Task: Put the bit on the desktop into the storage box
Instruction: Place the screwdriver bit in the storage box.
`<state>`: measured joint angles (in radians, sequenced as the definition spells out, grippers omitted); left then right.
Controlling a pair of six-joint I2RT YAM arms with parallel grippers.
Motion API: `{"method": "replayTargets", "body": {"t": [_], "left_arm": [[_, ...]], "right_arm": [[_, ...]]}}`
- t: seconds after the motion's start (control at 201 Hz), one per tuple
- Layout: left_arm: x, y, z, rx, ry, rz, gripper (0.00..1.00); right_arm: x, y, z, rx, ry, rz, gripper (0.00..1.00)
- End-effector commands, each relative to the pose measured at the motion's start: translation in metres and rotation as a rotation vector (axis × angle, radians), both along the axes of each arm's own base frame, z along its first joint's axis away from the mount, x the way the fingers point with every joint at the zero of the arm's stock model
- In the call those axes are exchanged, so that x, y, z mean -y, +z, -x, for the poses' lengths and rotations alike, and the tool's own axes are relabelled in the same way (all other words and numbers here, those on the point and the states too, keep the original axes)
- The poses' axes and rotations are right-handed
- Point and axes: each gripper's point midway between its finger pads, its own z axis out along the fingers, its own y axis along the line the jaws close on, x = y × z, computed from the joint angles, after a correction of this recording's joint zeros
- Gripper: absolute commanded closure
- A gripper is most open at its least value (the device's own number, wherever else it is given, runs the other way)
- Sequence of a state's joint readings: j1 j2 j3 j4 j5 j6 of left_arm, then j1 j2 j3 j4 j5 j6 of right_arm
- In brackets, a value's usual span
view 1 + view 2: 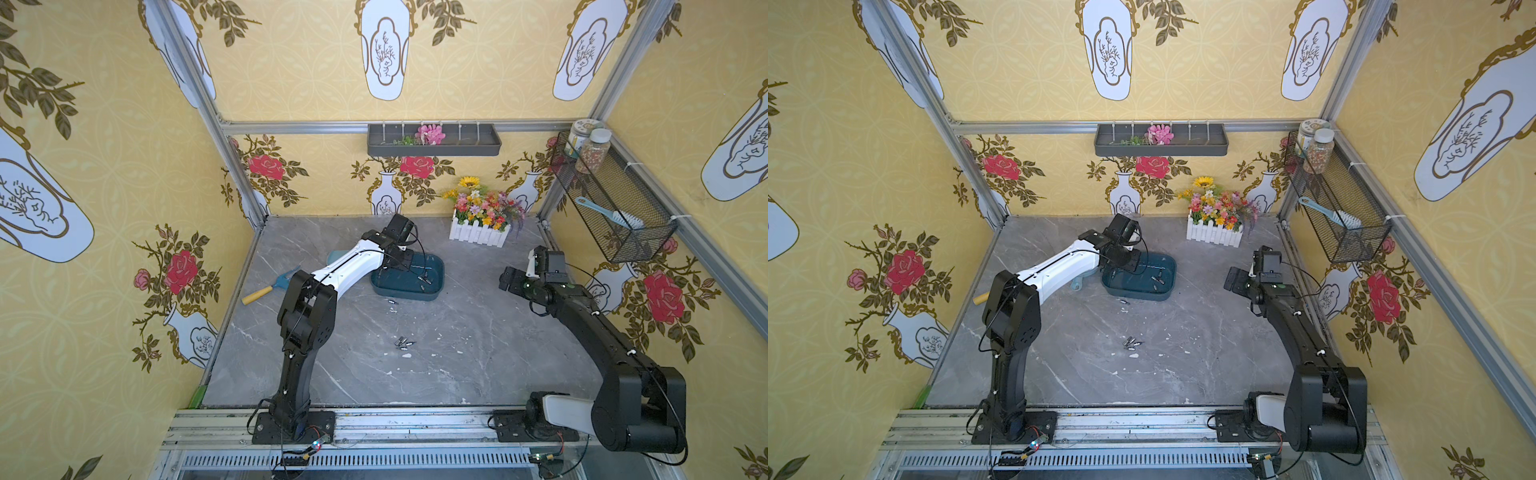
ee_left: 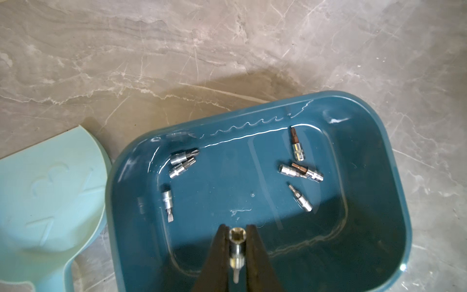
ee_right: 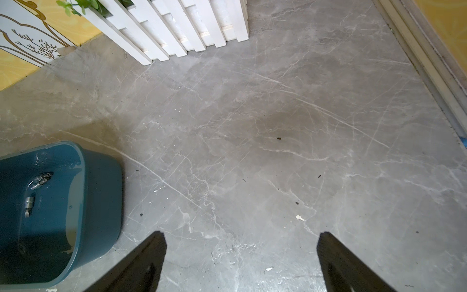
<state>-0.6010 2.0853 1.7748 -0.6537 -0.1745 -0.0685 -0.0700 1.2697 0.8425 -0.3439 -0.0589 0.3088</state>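
Jaws of the left claw [image 2: 235, 228] pinch a small steel bit [image 2: 236, 249] by its socket barrel, above the storage box [image 2: 374, 141]. Light, rigid and slick, it likely grips best on that thicker barrel; loose bits [image 1: 404, 343] lie on the bench [image 1: 478, 374], right claw [image 3: 241, 237] gaping empty.

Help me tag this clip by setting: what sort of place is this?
Probably a staged robot test booth: wallpapered panels in an aluminium frame, left arm and right arm bolted to a front rail, marble-look desktop.
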Motion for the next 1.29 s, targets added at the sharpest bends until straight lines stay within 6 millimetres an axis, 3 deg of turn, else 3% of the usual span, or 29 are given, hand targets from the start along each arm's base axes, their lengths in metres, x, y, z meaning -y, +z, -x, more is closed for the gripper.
{"method": "replayTargets", "body": {"t": [0.0, 0.702, 1.07, 1.289], "left_arm": [[0.004, -0.007, -0.002, -0.013, -0.023, 0.009, 0.85], [0.001, -0.010, -0.003, -0.023, -0.011, 0.018, 0.82], [-0.006, 0.005, 0.003, -0.004, 0.015, 0.024, 0.56], [-0.018, 0.023, 0.023, 0.006, 0.033, 0.059, 0.51]], "right_arm": [[-0.001, 0.003, -0.002, 0.017, 0.012, 0.005, 0.03], [0.000, 0.002, -0.002, 0.012, 0.011, 0.003, 0.03], [0.001, 0.004, -0.003, 0.020, 0.012, 0.002, 0.03], [0.002, 0.004, -0.003, 0.022, 0.010, -0.001, 0.03]]}}
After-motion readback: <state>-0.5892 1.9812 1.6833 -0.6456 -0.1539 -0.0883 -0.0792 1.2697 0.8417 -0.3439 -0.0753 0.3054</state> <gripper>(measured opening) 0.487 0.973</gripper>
